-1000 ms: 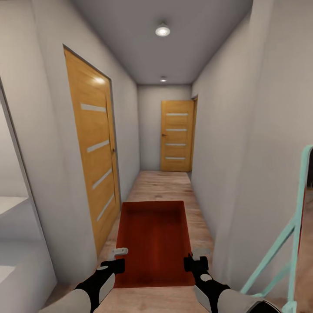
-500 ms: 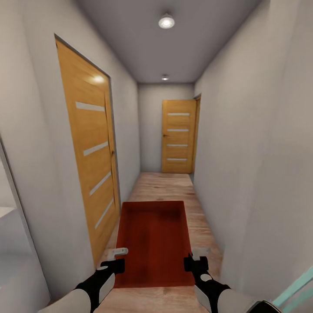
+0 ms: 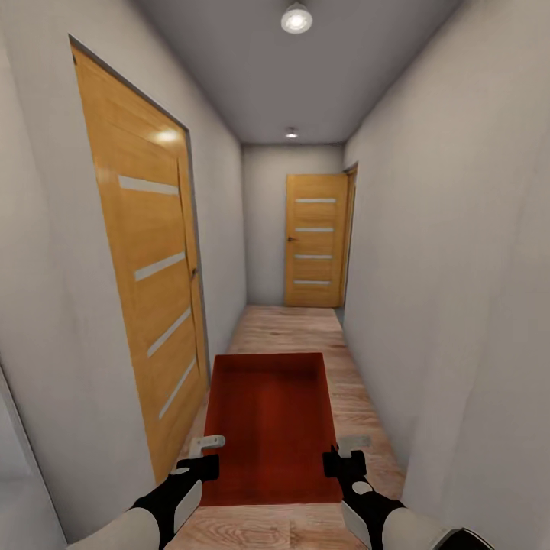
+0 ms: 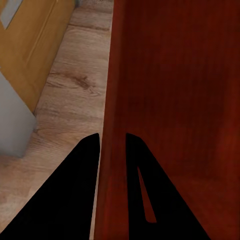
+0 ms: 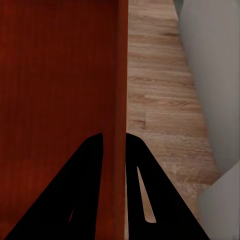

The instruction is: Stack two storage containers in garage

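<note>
Meanwhile, the robot carries one storage container [image 3: 267,428] down a narrow hallway, each long wall pinched between fingers: the left end effector [image 3: 205,455] is clenched on the left wall [image 4: 112,150], the right end effector [image 3: 341,454] on the right wall [image 5: 120,125]. The bin hangs level above the wood-plank floor [image 3: 286,328]. Compared with a second ago, the whole view has shifted forward: the side door [image 3: 145,267] looms larger and the teal frame at the right edge has slipped out of view, while the bin sits unchanged between the arms. So the base is advancing, probably toward the far door [image 3: 315,241]; the garage is not yet in sight.
</note>
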Motion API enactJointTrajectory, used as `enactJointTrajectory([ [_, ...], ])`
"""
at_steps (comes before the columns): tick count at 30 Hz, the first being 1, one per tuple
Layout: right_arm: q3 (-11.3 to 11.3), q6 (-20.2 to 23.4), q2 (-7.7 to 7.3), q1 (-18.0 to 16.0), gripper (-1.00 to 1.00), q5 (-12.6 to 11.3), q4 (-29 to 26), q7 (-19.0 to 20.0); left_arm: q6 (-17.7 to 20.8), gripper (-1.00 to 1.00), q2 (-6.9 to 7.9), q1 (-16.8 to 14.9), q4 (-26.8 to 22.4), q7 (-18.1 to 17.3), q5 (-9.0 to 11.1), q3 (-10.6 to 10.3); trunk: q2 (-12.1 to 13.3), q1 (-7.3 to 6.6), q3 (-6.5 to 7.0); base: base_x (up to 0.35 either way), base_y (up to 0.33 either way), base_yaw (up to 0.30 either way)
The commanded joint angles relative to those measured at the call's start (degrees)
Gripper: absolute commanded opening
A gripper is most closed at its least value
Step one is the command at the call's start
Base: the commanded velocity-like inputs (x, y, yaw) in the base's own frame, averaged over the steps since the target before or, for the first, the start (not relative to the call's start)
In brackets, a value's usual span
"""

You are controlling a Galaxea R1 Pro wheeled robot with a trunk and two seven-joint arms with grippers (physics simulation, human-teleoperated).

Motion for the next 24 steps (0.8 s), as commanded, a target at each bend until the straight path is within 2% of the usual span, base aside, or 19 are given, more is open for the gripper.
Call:
enactJointTrajectory([
  [1, -3.4, 0.1, 0.03, 0.0, -1.00, 0.3, 0.0, 0.0, 0.2, -1.00, 0.54, 0.0, -0.3, 1.1, -0.5, 1.0, 0.0, 0.05, -0.01, 0.322, 0.000, 0.000],
  [24, -3.4, 0.1, 0.03, 0.0, -1.00, 0.3, 0.0, 0.0, 0.2, -1.00, 0.54, 0.0, -0.3, 1.1, -0.5, 1.0, 0.0, 0.05, -0.01, 0.322, 0.000, 0.000],
])
